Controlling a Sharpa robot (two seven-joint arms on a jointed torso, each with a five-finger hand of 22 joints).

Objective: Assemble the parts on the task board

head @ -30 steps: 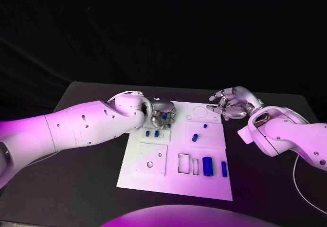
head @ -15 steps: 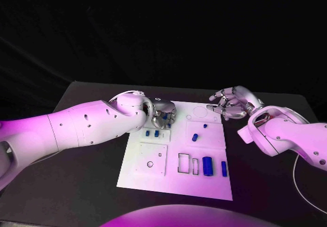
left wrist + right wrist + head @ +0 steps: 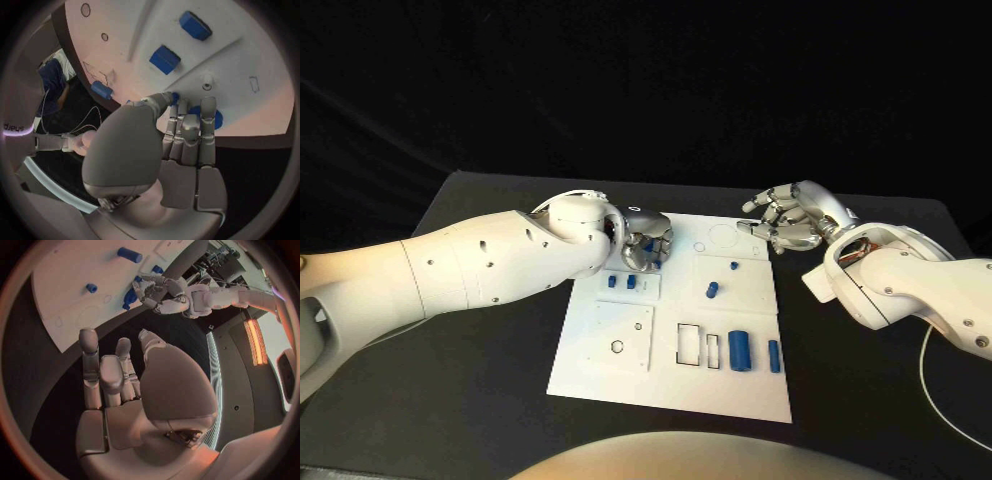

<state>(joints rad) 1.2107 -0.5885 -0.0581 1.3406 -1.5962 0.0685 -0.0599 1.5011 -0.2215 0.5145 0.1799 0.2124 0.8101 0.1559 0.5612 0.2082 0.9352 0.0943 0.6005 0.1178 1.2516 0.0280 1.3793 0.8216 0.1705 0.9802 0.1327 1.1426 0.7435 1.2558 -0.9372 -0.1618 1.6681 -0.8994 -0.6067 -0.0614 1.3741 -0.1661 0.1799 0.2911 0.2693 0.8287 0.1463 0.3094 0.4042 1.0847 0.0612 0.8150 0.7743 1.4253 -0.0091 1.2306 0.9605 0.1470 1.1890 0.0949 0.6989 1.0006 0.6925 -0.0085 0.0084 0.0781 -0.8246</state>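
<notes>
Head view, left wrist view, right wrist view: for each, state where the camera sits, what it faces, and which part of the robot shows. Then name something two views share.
Head view: on the robot's head, looking down at the task board; both arms enter from the sides.
Left wrist view: behind the left hand, facing the board and a blue part.
Right wrist view: behind the right hand, facing the board's edge.
Shared: the left hand appears in the head and right wrist views too.
</notes>
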